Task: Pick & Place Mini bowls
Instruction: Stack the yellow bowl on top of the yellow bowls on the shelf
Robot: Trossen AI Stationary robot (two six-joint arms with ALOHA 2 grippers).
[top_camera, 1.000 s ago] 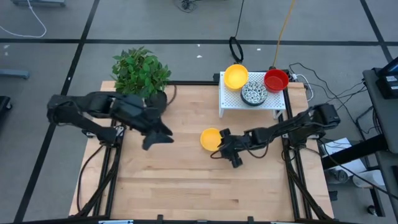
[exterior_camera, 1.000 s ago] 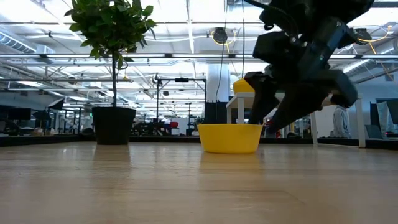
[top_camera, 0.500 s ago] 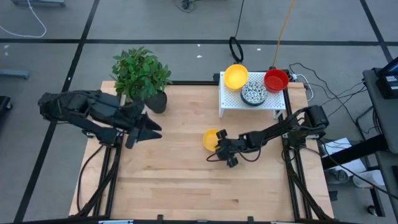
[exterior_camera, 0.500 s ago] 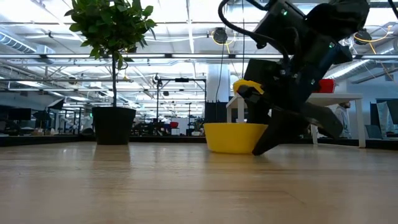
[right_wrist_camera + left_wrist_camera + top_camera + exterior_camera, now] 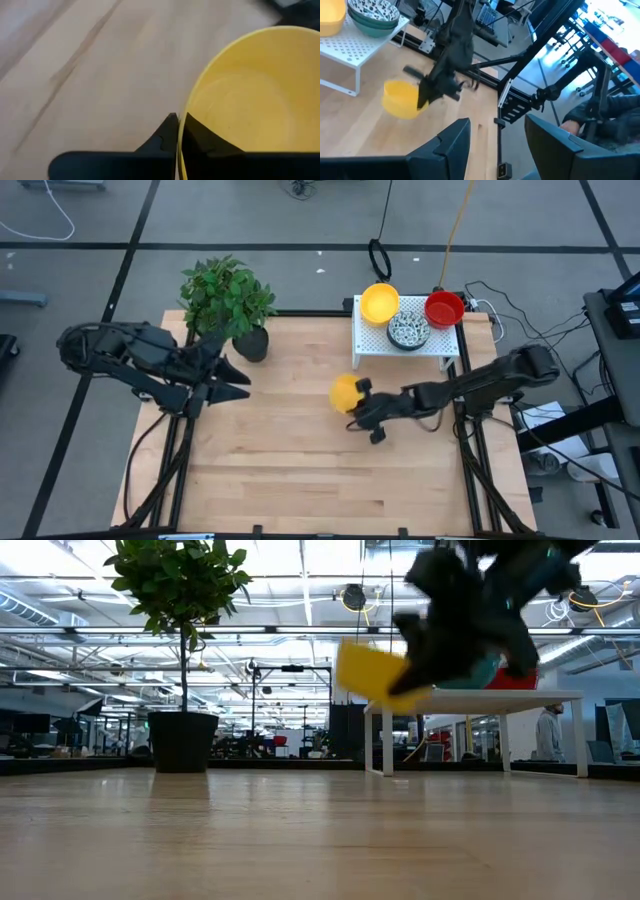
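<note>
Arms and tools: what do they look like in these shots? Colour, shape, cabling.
Both arms are dark, near-black, jointed links. The left tool ends in two flat, tapering dark fingers. The right tool is equally dark; its fingers are thin black blades. No markings or colour accents are readable. A thin dark cable loops by the right arm.
</note>
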